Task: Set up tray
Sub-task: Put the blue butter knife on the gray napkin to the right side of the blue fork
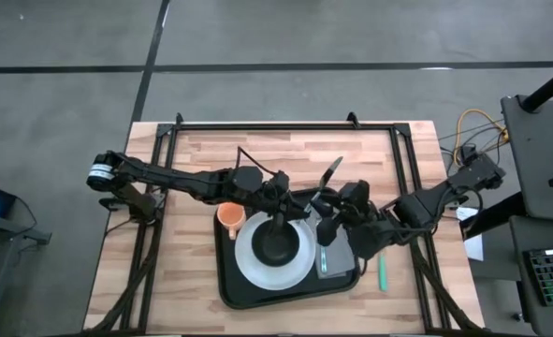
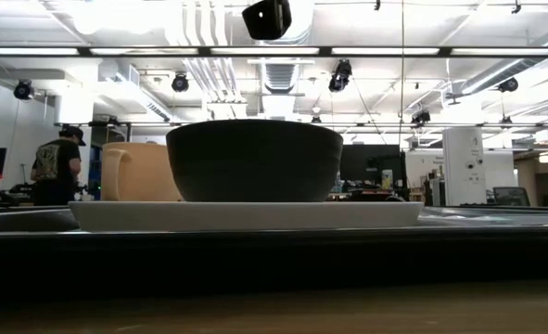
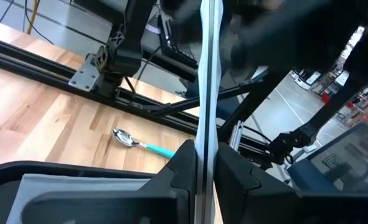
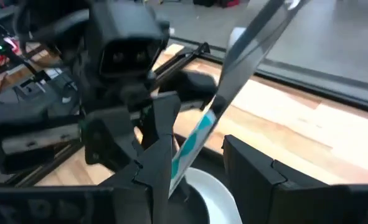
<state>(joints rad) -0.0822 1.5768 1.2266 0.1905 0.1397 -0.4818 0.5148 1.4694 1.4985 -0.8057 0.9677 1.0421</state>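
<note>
A wooden table (image 1: 201,168) carries a teal-handled spoon (image 1: 383,272) lying near its right edge. A white plate (image 1: 254,265) bears a black bowl (image 1: 278,245); an orange cup (image 1: 230,217) stands just beside the plate. A grey napkin (image 1: 337,256) lies flat to the plate's right. A person (image 2: 55,165) stands in the room behind.

Pale butcher-block wood under smooth dark tableware.

The counter (image 1: 192,168) shows jointed wood strips with a satin finish. The tray (image 1: 234,281) looks like smooth black plastic, the plate (image 1: 253,262) glossy white, the bowl (image 2: 255,160) matt black. The knife (image 4: 258,43) has a bright metal blade and teal plastic handle; the spoon (image 3: 137,142) has a shiny metal bowl.
</note>
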